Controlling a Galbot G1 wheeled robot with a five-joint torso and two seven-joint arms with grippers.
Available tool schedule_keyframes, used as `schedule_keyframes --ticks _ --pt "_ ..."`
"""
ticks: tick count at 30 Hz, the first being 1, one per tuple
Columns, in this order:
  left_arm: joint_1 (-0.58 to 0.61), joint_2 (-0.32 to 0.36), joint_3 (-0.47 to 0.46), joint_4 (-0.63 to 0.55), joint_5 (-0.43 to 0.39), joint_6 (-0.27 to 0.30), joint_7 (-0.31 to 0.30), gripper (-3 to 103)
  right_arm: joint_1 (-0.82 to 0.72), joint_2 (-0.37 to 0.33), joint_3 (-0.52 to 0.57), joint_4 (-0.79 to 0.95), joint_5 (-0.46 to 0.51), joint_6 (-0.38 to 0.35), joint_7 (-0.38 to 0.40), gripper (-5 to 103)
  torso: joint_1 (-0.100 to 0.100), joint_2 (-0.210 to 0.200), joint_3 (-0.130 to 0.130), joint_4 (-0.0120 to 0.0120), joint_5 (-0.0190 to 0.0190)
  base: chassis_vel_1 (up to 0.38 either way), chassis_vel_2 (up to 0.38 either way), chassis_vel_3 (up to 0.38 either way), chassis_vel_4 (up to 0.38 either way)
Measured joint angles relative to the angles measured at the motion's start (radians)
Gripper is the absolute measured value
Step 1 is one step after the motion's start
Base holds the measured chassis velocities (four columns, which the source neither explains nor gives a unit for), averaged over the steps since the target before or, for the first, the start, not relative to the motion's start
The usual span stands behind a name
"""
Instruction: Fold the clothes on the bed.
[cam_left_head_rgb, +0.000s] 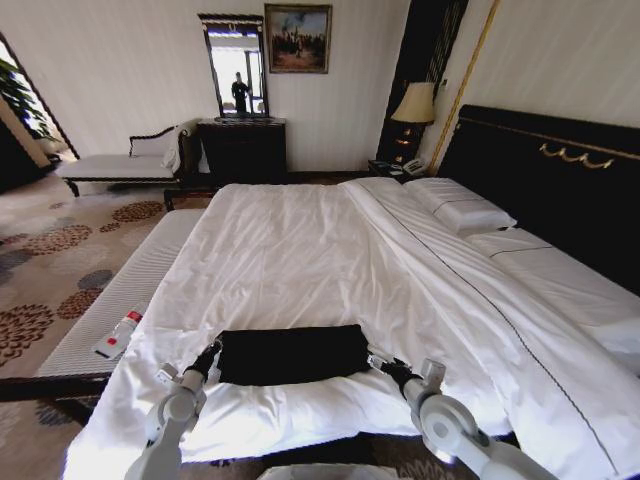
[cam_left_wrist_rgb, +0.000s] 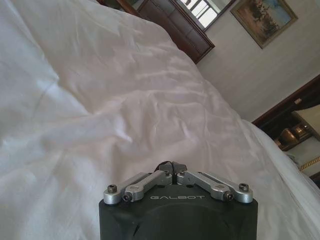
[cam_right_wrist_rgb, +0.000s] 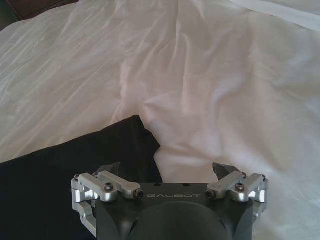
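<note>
T-shirt: lettering not visible, folded dark slab | left claw: fingertips pinched together, whatever lies between them too small to tell | right claw: far edge of shirt beside it cut by frame | bed: near corners cut off.

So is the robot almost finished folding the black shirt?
Partly. The black T-shirt already lies as a folded band on the bed. The left gripper, fingers shut, and the right gripper, fingers open, sit at its ends. It looks like more folding is left.
</note>
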Motion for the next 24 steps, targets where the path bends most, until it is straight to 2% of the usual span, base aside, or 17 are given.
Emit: schedule_keyframes --ticks 1,3,4,5,6,7,9,12,13,14,17,18,20,24 --pt "0.005 -0.003 -0.005 -0.010 -0.002 -0.006 -0.002 0 0.000 0.001 0.000 0.000 -0.001 0.000 0.000 100 0.000 0.000 0.000 0.0000 0.0000 0.000 0.000 0.000 0.000" --pt "0.045 -0.009 -0.026 -0.091 -0.014 -0.026 -0.003 11 0.000 0.003 0.000 0.002 -0.003 0.001 0.000 100 0.000 0.000 0.000 0.0003 0.0003 0.000 0.000 0.000 0.000" --pt "0.045 -0.009 -0.026 -0.091 -0.014 -0.026 -0.003 11 0.000 0.003 0.000 0.002 -0.003 0.001 0.000 100 0.000 0.000 0.000 0.0003 0.0003 0.000 0.000 0.000 0.000" --pt "0.068 -0.009 -0.032 -0.135 -0.011 -0.036 0.001 16 0.000 0.003 0.001 0.004 -0.003 0.001 0.000 100 0.000 0.000 0.000 0.0003 0.0002 0.000 0.000 0.000 0.000" --pt "0.088 -0.007 -0.037 -0.179 -0.008 -0.044 0.008 16 0.001 0.003 0.002 0.005 -0.003 0.001 0.000 100 0.000 0.000 0.000 0.0004 0.0003 0.000 0.000 0.000 0.000" --pt "0.121 0.000 -0.043 -0.246 -0.003 -0.054 0.020 27 0.004 0.002 0.004 0.005 -0.003 0.001 0.000 100 0.000 0.000 0.000 0.0002 0.0005 0.000 0.000 0.000 0.000" --pt "0.134 0.004 -0.044 -0.270 0.002 -0.057 0.024 27 0.006 0.002 0.005 0.004 -0.003 0.001 0.000 100 0.000 0.000 0.000 0.0003 0.0006 0.000 0.000 0.000 0.000" --pt "0.192 0.031 -0.023 -0.339 0.079 -0.069 0.030 43 0.016 0.006 0.006 -0.004 -0.003 0.001 -0.001 100 0.000 0.000 0.000 0.0002 0.0007 0.000 0.000 0.000 0.000" --pt "0.201 0.034 -0.007 -0.336 0.112 -0.070 0.028 43 0.019 0.008 0.006 -0.007 -0.004 0.001 -0.001 100 0.000 0.000 0.000 0.0003 0.0006 0.000 0.000 0.000 0.000" --pt "0.201 0.034 -0.007 -0.336 0.112 -0.070 0.028 43 0.019 0.008 0.006 -0.007 -0.004 0.001 -0.001 100 0.000 0.000 0.000 0.0003 0.0006 0.000 0.000 0.000 0.000" --pt "0.211 0.015 0.087 -0.266 0.250 -0.084 0.012 60 0.024 0.015 0.003 -0.016 -0.013 0.002 -0.002 100 0.000 0.000 0.000 0.0001 0.0001 0.000 0.000 0.000 0.000" --pt "0.211 0.000 0.116 -0.239 0.276 -0.086 0.008 66 0.025 0.016 0.003 -0.017 -0.016 0.002 -0.002 100 0.000 0.000 0.000 0.0000 0.0001 0.000 0.000 0.000 0.000" --pt "0.211 -0.017 0.139 -0.211 0.304 -0.089 0.005 66 0.025 0.016 0.003 -0.018 -0.017 0.002 -0.003 100 0.000 0.000 0.000 -0.0001 0.0001 0.000 0.000 0.000 0.000" --pt "0.223 -0.062 0.177 -0.126 0.413 -0.096 -0.005 88 0.025 0.010 0.014 -0.020 -0.017 0.005 -0.004 100 0.000 0.000 0.000 -0.0001 0.0002 0.000 0.000 0.000 0.000"
